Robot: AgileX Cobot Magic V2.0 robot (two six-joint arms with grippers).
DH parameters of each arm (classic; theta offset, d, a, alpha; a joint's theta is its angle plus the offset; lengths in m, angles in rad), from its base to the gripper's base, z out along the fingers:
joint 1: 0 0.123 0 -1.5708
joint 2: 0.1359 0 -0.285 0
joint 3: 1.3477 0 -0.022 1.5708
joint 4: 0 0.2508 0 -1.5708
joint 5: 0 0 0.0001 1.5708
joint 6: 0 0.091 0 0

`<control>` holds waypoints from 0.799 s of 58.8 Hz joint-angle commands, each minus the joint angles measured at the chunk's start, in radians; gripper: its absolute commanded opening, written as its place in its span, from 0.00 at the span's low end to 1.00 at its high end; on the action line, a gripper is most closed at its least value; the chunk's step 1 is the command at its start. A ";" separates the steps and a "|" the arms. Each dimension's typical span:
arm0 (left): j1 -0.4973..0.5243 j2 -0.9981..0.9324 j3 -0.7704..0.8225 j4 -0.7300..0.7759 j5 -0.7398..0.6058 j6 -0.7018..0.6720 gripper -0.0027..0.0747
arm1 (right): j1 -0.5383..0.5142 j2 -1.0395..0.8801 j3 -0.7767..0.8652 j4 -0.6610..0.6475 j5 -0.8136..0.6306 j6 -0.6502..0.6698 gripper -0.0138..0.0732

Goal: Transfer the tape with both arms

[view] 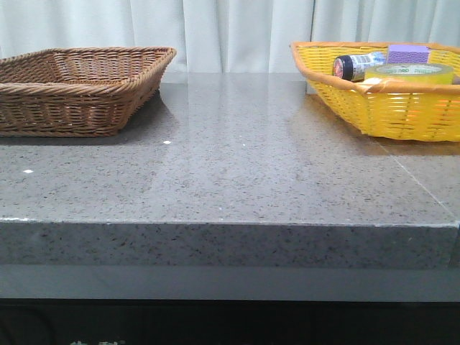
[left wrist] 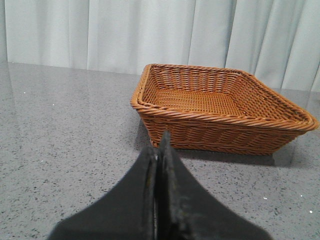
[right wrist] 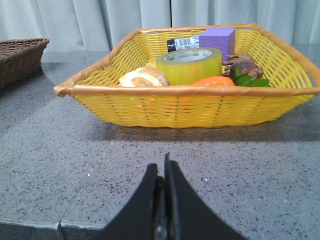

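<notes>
We find the tape (right wrist: 189, 64) lying flat in the yellow basket (right wrist: 190, 105), core hole facing up, so its axis is vertical and the round wall is what shows from the side. It sits roughly mid-basket, w/ a bread roll (right wrist: 145, 77) just beside it, an orange item (right wrist: 216, 80) touching or nearly touching its near side, the purple block (right wrist: 218, 38) and a small bottle (right wrist: 183, 43) behind it.

In the front view the yellow basket (view: 388, 108) is on the robot's right and the brown basket (view: 72, 100) on its left, well apart across bare table (view: 230, 180). So the right arm is clearly nearer; we judge it should take the roll first (the left only gets it at a handover).

From the right gripper (right wrist: 164, 172) the tape lies straight ahead, over the basket's near rim and higher than the fingertips, so we'd expect a lift-then-reach. Its fingers are pressed together, holding nothing, not touching the basket.

The left gripper (left wrist: 160, 150) is likewise closed on nothing, pointing toward the brown basket (left wrist: 220, 107), which looks to have nothing in it.
</notes>
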 commanded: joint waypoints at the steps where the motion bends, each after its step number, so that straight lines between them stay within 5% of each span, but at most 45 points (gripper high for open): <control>1: 0.002 -0.017 0.038 -0.007 -0.077 -0.011 0.01 | -0.005 -0.027 -0.027 0.002 -0.084 -0.004 0.08; 23: 0.002 -0.017 0.017 -0.014 -0.106 -0.011 0.01 | -0.005 -0.027 -0.052 -0.029 -0.084 -0.005 0.08; 47: 0.002 0.113 -0.285 -0.034 0.149 -0.011 0.01 | -0.074 0.225 -0.363 -0.115 0.106 -0.004 0.08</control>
